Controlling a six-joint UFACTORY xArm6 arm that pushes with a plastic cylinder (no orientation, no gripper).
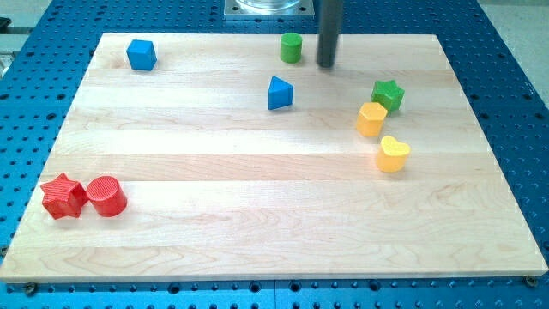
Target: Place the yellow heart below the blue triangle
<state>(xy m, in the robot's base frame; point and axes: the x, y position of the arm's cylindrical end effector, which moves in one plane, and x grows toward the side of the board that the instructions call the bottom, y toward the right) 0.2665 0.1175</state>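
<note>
- One rod only, no claw to open or clench: my tip (pixel 326 65) moving near the view's top, just right of the green cylinder (pixel 292 47).
- Needing to circle to the right side of the yellow heart (pixel 393 154), avoiding the yellow hexagon (pixel 371 119).
- Pushing leftward along the tabletop (pixel 257 223) until sitting below the blue triangle (pixel 280 93).

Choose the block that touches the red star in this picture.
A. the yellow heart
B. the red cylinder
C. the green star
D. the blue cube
B: the red cylinder sits right against the red star near the view's bottom left corner, while the other listed blocks lie far away from them.
</note>
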